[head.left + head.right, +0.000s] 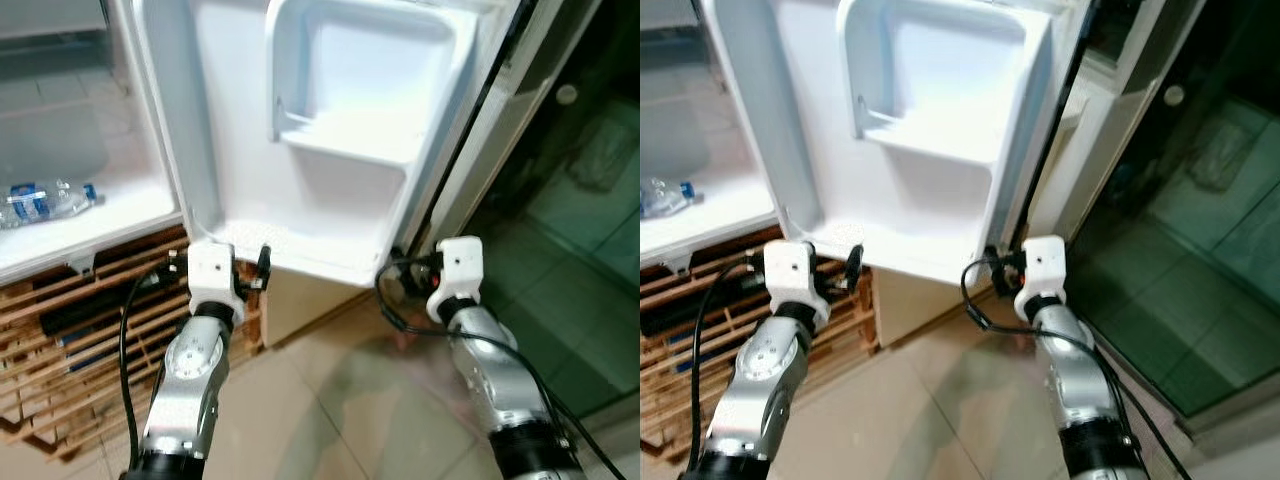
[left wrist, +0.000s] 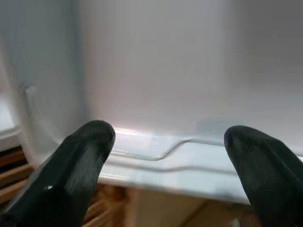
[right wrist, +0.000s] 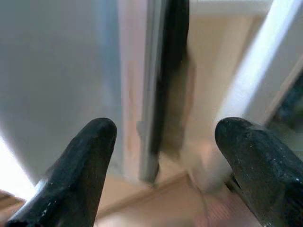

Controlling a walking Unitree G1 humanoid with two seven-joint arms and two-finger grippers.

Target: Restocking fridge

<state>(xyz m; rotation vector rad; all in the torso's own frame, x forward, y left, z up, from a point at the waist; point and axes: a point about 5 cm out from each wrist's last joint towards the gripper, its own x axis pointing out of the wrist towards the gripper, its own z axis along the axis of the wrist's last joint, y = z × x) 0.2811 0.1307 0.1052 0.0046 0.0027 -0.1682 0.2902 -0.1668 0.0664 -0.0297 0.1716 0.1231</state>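
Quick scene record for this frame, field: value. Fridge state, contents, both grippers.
fridge door: open, swung toward the robot
door shelves: nothing seen in them
fridge interior: water bottle lying on its side on the bottom shelf
left gripper: open, holding nothing, at the door's lower edge
right gripper: open, holding nothing, at the door's outer edge
under fridge: wooden pallet
floor: light tiles

No legible text; water bottle (image 1: 45, 200) label blue/white, too blurred to read.

Glossy white plastic fridge door (image 1: 330, 150) above a slatted wooden pallet (image 1: 90, 340).
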